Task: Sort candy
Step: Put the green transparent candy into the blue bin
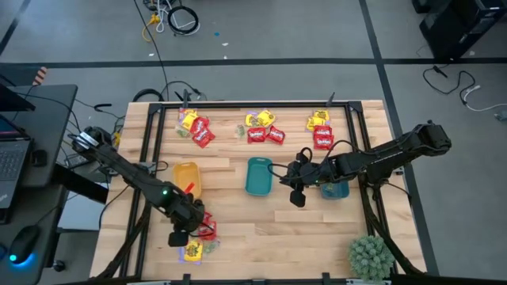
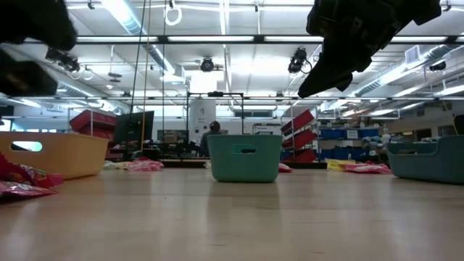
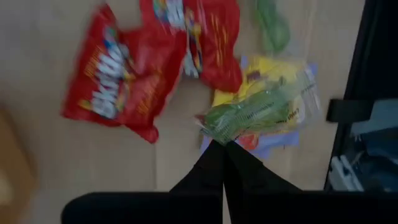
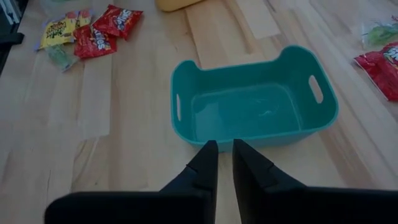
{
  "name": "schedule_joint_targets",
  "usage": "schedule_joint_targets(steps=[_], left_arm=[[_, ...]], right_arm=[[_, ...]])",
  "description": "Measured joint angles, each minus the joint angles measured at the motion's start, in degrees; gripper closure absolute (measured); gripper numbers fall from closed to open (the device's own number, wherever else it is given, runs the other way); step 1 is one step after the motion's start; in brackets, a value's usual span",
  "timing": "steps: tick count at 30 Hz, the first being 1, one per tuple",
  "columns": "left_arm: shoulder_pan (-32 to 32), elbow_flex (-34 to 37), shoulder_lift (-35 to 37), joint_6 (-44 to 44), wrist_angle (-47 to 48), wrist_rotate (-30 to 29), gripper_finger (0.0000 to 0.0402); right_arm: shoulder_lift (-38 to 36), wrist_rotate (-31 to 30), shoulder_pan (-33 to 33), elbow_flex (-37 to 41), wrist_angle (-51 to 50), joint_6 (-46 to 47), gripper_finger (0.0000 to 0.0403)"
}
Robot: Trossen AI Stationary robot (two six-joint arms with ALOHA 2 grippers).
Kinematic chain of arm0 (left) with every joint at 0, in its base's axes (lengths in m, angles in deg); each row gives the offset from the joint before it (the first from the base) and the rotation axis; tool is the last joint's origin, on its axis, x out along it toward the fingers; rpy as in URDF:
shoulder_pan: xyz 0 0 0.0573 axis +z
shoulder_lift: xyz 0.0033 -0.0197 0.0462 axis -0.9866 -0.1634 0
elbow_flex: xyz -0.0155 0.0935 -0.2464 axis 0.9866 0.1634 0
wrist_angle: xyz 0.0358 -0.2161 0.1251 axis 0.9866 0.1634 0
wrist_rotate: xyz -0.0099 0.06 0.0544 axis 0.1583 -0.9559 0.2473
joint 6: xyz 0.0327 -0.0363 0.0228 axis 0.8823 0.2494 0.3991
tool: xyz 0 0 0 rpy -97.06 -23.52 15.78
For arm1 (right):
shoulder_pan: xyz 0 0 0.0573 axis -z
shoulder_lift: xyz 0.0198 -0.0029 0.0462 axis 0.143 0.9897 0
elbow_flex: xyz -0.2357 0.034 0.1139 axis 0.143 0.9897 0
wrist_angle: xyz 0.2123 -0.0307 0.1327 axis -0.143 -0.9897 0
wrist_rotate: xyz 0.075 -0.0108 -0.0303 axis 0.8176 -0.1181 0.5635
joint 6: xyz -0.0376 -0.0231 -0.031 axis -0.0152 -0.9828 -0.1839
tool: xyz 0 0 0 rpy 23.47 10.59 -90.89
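Pinching a green candy packet (image 3: 249, 112) at its edge with the left gripper (image 3: 222, 149) — fingers fully closed — near the table's (image 1: 261, 226) front left, over red (image 3: 124, 74) and yellow (image 3: 280, 134) packets. Hovering just before the middle teal tray (image 4: 255, 102) with the right gripper (image 4: 225, 158) — fingers nearly together, holding nothing.

White "Skittles"-style lettering shows on the glossy red candy packet (image 3: 118, 78) just ahead of the left pincer (image 3: 224, 146), blurred, so brand only likely. Same white lettering on the red packets (image 4: 102, 32) far beyond the right pincer (image 4: 225, 149), too small to read. Yellow packet (image 4: 57, 30) print illegible. Nothing else readable.
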Motion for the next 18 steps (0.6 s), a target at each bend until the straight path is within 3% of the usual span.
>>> schedule_joint_targets(steps=[7, 14, 18], left_arm=[[5.97, -5.5, 0.04, 4.52, 3.53, -9.55, 0.0401], [15.1, -6.27, 0.07, 13.72, 0.03, -29.89, 0.0401], [18.77, -6.27, 0.05, 23.96, -10.79, -40.11, 0.0401]], right_arm=[[-0.02, 0.02, 0.0, -2.75, 0.12, -2.14, 0.0355], [-0.04, 0.03, 0.0, -4.36, 5.21, -1.45, 0.0328], [-0.02, 0.17, 0.72, -4.38, 9.92, 2.5, 0.0304]])
